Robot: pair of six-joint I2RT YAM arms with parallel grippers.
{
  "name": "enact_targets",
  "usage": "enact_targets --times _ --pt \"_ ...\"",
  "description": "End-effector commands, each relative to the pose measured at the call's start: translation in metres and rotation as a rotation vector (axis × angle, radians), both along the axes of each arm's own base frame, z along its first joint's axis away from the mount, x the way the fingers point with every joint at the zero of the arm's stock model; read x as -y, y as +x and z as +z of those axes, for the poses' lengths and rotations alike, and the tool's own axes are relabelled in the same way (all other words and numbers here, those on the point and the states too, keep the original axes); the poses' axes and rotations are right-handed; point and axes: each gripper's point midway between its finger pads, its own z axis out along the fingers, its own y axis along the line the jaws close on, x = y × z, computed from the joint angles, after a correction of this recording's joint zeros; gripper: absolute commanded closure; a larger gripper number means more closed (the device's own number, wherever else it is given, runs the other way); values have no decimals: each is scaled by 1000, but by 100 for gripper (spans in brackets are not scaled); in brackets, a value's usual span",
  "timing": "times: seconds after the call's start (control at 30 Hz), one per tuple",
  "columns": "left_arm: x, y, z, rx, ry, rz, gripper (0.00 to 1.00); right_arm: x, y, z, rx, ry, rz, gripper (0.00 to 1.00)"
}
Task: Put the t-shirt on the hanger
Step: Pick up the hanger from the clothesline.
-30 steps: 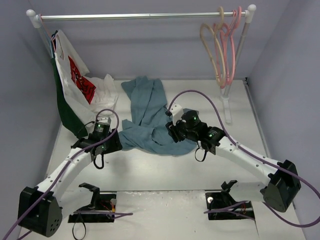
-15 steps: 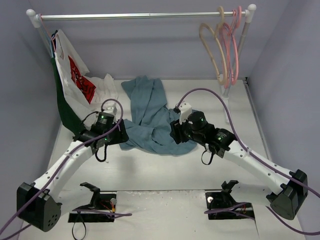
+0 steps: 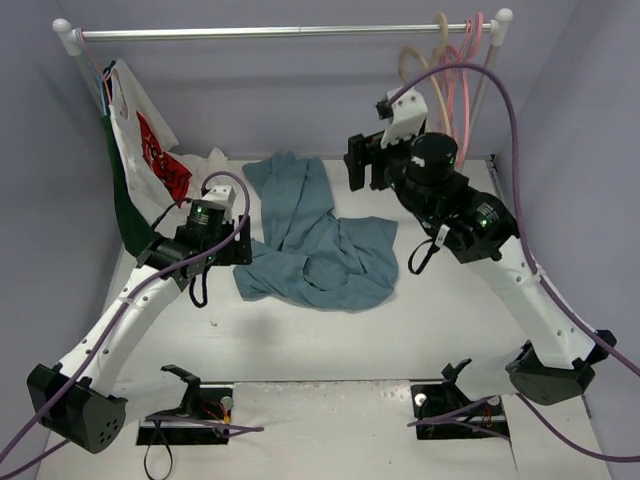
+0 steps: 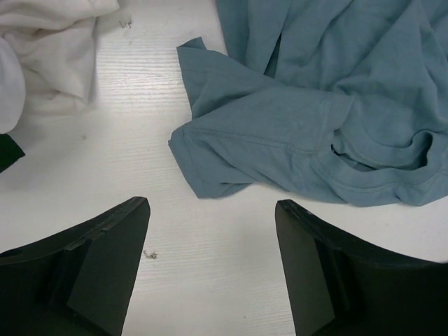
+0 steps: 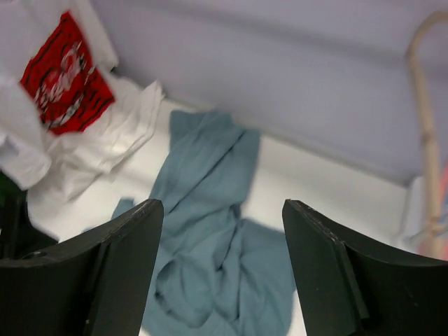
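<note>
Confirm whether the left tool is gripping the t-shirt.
No: the left tool hangs open above the table, with the t-shirt lying ahead of it, untouched.

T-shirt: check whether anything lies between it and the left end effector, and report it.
Nothing visible does. The left end effector hangs open over a bare stretch of table, with the nearest hem of the t-shirt just ahead of it. The white garment lies off to the side, clear of that path.

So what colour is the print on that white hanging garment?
Red print on the white cloth garment; clearest in the right wrist view.
</note>
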Motion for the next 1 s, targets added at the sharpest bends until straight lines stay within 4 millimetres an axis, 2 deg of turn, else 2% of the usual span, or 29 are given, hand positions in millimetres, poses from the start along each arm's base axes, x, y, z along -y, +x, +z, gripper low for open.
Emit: enact_targets --times 0.0,0.03,0.07,0.13,0.2,0.3,0.4,0.43,0.63,0.97 --pt "-10 -2 -4 32 69 -55 26 32 27 33 80 -57 -150 28" --pt "-9 -4 -9 40 60 -65 25 35 28 56 117 -23 -141 27" --pt "-3 -2 -5 87 19 -80 25 47 44 57 111 -25 -169 27" --pt "-4 -7 -21 71 5 -84 24 58 52 77 141 6 -172 27" --pt "-7 -10 -22 57 2 -78 24 71 68 76 141 -10 -216 26" --pt "-16 -11 -27 49 35 -48 24 83 81 80 155 -18 -246 26" --pt "-16 -13 -31 35 37 -54 24 94 93 75 150 -17 -276 28" --pt "-16 -13 -32 32 39 -53 24 103 99 74 151 -18 -300 28" --pt "-12 -14 -38 -2 30 -67 24 131 121 55 123 -39 -363 30" --pt "-12 -13 -43 -26 39 -68 25 145 139 18 43 -29 -357 35"
